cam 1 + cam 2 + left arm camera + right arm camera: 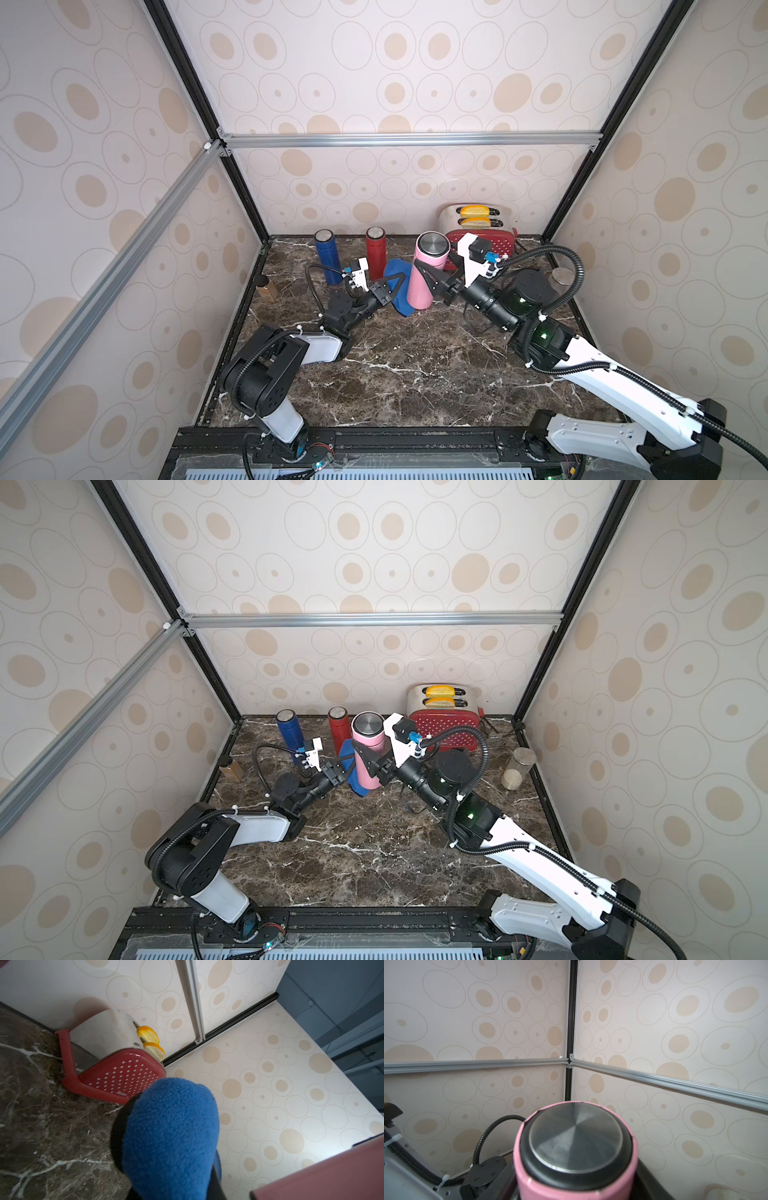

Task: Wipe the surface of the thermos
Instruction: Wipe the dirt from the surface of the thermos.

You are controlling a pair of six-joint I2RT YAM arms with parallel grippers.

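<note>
The pink thermos (423,286) (369,766) with a steel lid (576,1136) is held nearly upright at the back centre, its lid higher than the other bottles. My right gripper (422,274) (365,756) (577,1188) is shut on its body from the right, one black finger (652,1182) on each side. My left gripper (395,284) (345,766) (166,1167) is shut on a blue fleece cloth (394,268) (356,785) (170,1136). The cloth lies against the thermos's left side. In the left wrist view a pink edge of the thermos (332,1178) shows beside the cloth.
A blue bottle (328,257) and a red bottle (375,251) stand along the back wall, close behind my left gripper. A red toaster (484,243) with bread stands at the back right. A glass jar (517,769) is by the right wall, a small brown bottle (267,289) by the left.
</note>
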